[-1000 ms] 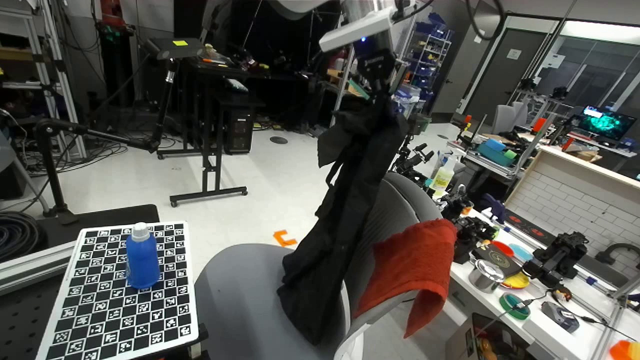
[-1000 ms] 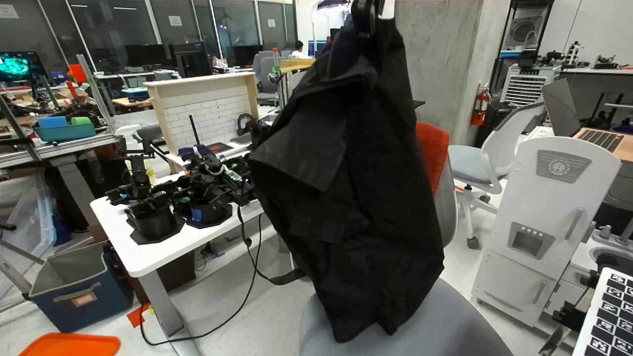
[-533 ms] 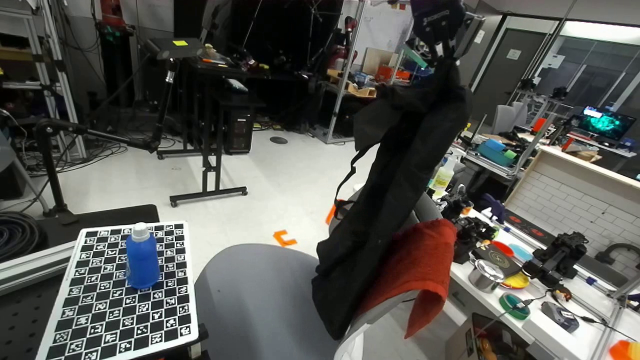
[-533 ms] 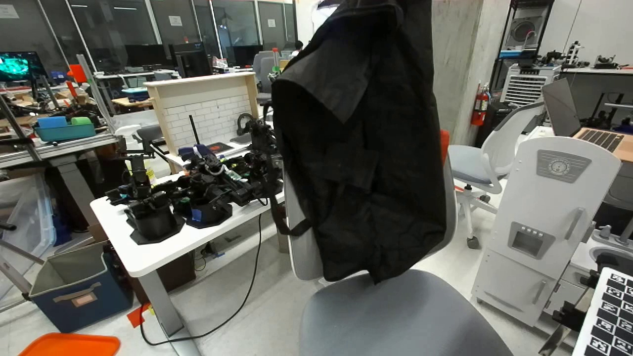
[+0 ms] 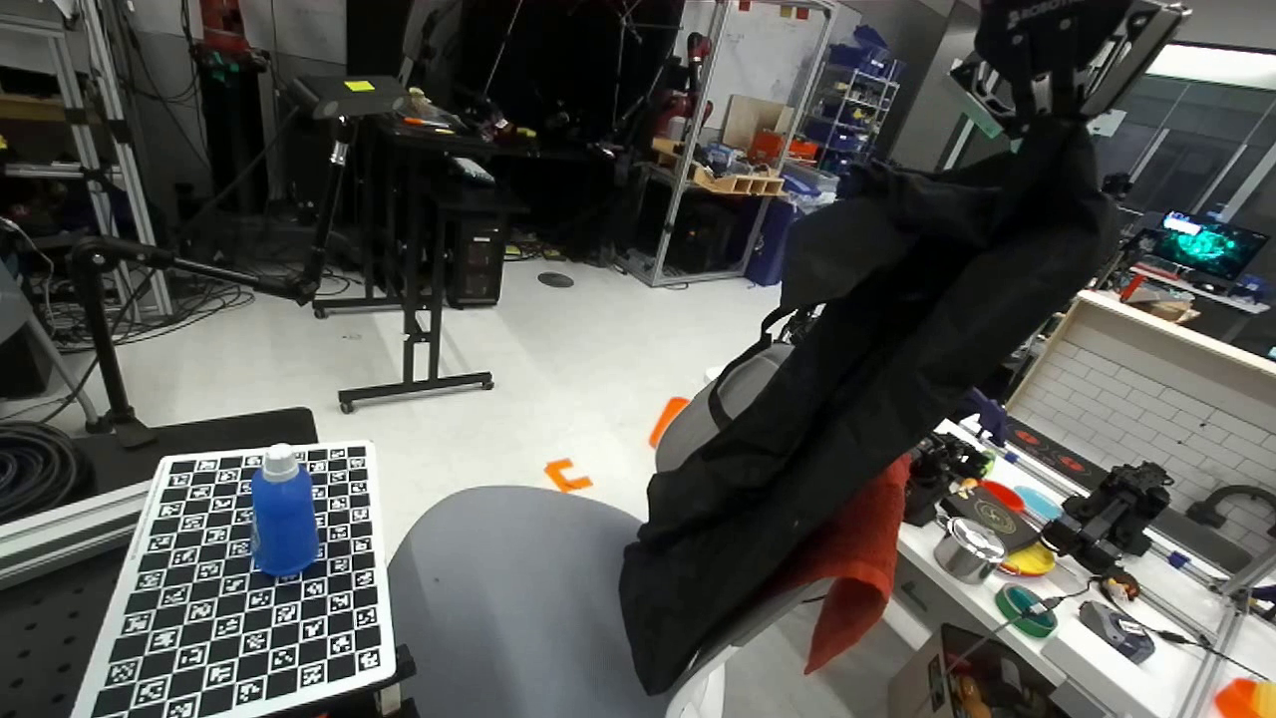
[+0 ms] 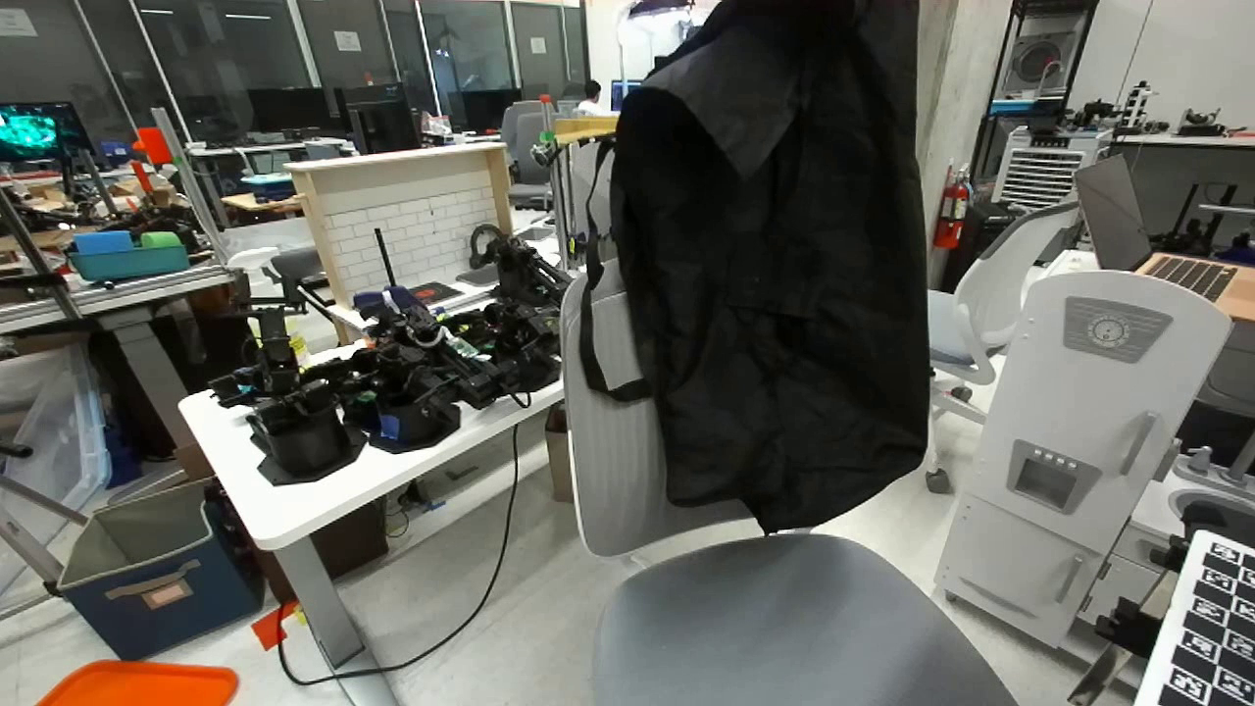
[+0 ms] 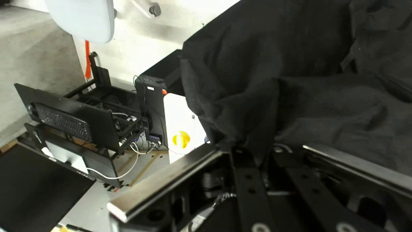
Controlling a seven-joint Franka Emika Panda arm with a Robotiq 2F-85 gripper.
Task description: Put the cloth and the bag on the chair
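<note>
My gripper (image 5: 1055,118) is shut on the top of a black bag (image 5: 847,439); the wrist view shows the fabric pinched between the fingertips (image 7: 257,153). The bag hangs slanted in front of the backrest of the grey chair (image 5: 518,588). Its lower end is by the rear of the seat (image 6: 784,618); I cannot tell if it touches. A strap (image 6: 593,343) hangs loose at its side. The red cloth (image 5: 857,568) drapes over the chair's backrest, partly behind the bag. In an exterior view the bag (image 6: 775,294) hides the cloth, and the gripper is above the frame.
A checkered board (image 5: 219,618) with a blue bottle (image 5: 284,519) stands beside the chair. A white table (image 6: 392,480) with black robot arms (image 6: 304,422) is behind it. A white toy fridge (image 6: 1079,461) and another chair (image 6: 1010,284) stand nearby.
My gripper has carried the bag to the right in both exterior views. The bag's lower end has moved back from over the seat to the backrest. The red cloth stays on the backrest.
</note>
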